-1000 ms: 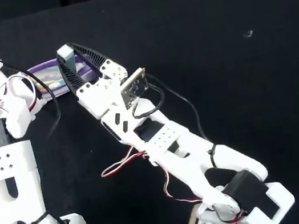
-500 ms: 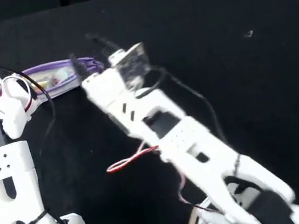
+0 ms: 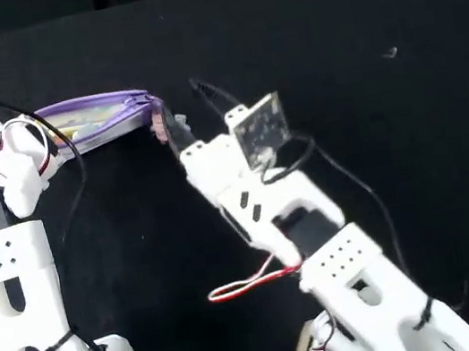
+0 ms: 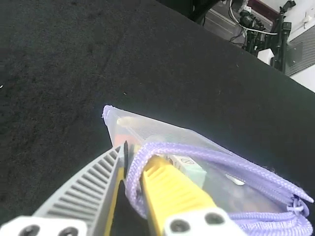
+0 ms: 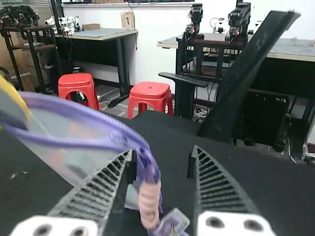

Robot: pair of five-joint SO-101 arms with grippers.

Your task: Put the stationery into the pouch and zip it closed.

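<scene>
left jaws clamp pouch (image 4: 197, 152) rim; right jaws apart, zip pull (image 5: 149, 204) between.

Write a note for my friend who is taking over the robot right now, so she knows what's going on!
The left gripper is shut on the pouch, clamping its purple zip edge at one end.
The right gripper is open at the pouch's other end, with the pink zip pull hanging between its fingers.
Done: stationery shows inside through the clear wall.
Left: the mouth looks open by the left gripper, so the zip probably needs closing. Grip the pull and draw it along.
</scene>
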